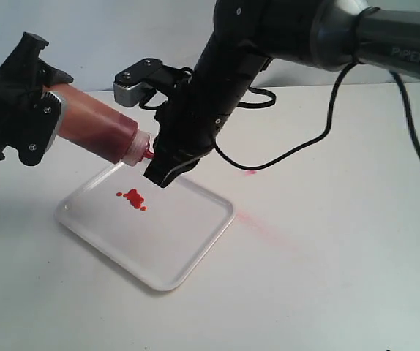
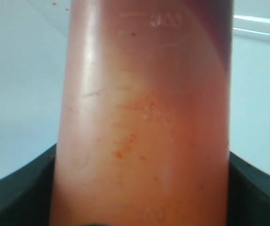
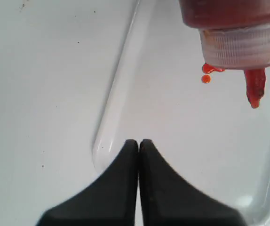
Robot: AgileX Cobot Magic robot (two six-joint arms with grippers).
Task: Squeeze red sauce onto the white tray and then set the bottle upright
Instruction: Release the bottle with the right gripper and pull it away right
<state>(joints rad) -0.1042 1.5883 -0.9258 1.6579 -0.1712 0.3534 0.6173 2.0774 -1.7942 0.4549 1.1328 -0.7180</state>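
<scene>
The left fingers (image 1: 40,135) clasped the bottle (image 1: 96,126), tilted downward above the white tray (image 1: 177,241). The right fingers (image 3: 118,188) were pressed together, empty, just beside the nozzle (image 3: 255,89). Blobs of red sauce (image 1: 134,198) lay on the tray.

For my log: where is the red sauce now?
Exterior view, left side: small blobs of red sauce lie on the white tray, below the tip of the bottle.

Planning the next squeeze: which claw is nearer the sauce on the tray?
Right. The right claw, shut, hangs just above the sauce, slightly to one side; the left claw grips the bottle at its base end, farther off.
</scene>
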